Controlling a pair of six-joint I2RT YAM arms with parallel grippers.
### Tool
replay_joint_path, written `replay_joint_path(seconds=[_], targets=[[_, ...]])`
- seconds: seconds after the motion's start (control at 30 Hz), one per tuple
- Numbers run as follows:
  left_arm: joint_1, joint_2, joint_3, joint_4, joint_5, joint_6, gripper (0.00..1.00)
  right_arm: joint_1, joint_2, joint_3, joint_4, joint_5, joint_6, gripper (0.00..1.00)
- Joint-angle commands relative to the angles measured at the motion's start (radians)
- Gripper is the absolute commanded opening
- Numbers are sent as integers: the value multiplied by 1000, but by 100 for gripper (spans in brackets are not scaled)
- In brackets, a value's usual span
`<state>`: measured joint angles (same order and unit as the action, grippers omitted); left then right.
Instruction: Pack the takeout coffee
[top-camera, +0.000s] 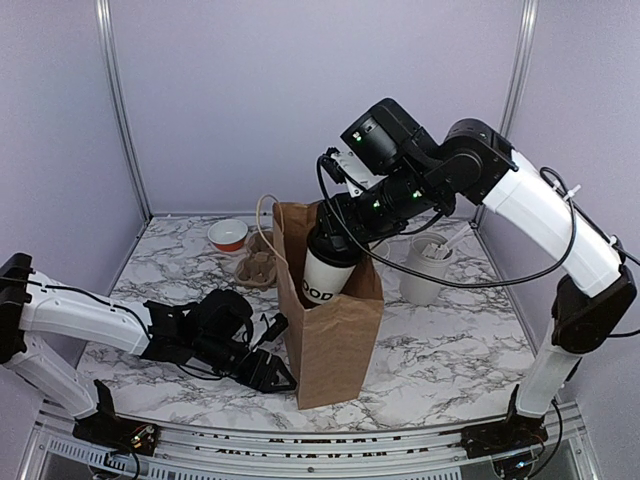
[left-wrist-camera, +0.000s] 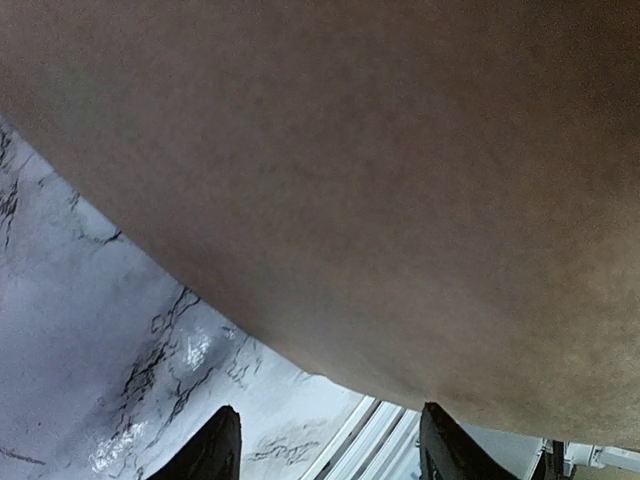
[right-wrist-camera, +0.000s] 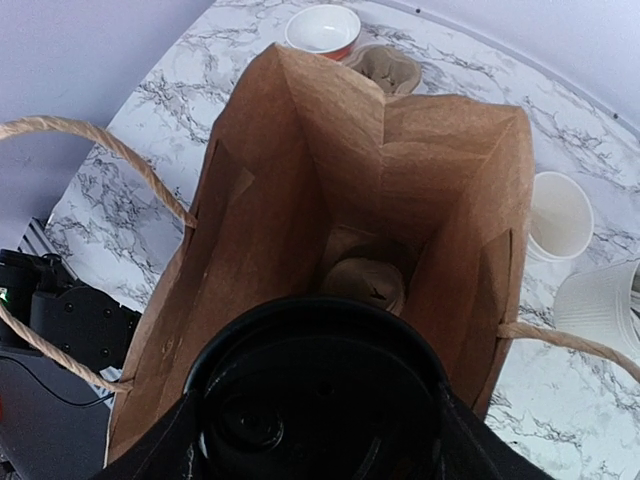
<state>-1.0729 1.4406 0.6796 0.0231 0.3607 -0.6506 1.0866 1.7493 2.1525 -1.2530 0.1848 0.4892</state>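
The takeout coffee (top-camera: 325, 275), a white paper cup with black lettering and a black lid (right-wrist-camera: 320, 400), hangs tilted in the mouth of the upright brown paper bag (top-camera: 335, 340). My right gripper (top-camera: 335, 235) is shut on the cup near its top. In the right wrist view the lid fills the bottom, with my right gripper (right-wrist-camera: 320, 445) around it and the bag (right-wrist-camera: 300, 150) open below. A cardboard piece (right-wrist-camera: 365, 282) lies at the bag's bottom. My left gripper (top-camera: 275, 375) sits low at the bag's lower left corner, open, with the bag's side (left-wrist-camera: 350, 150) close in front of it and nothing between its fingers (left-wrist-camera: 215, 445).
A red and white bowl (top-camera: 228, 235) and a cardboard cup carrier (top-camera: 258, 268) stand behind the bag on the left. A white tub (top-camera: 425, 268) stands to its right, with nested white cups (right-wrist-camera: 558, 215) nearby. The bag's twine handles (right-wrist-camera: 90, 140) hang outward.
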Motion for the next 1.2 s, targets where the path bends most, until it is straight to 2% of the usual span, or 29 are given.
replay_joint_path(seconds=[0.0, 0.2, 0.5, 0.73, 0.83, 1.17], targets=[[-14, 40, 49, 69, 22, 19, 61, 4, 11, 52, -46, 26, -16, 66], [-39, 89, 103, 124, 26, 3, 61, -22, 22, 57, -69, 11, -29, 66], [-50, 87, 91, 147, 18, -8, 61, -55, 15, -13, -58, -20, -54, 66], [-44, 9, 87, 44, -70, 35, 61, -60, 8, -83, -48, -34, -89, 66], [-5, -63, 98, -19, -104, 65, 61, -62, 9, -116, -39, -39, -102, 66], [59, -259, 203, -110, -121, 48, 60, -73, -6, -181, -14, -61, -106, 66]])
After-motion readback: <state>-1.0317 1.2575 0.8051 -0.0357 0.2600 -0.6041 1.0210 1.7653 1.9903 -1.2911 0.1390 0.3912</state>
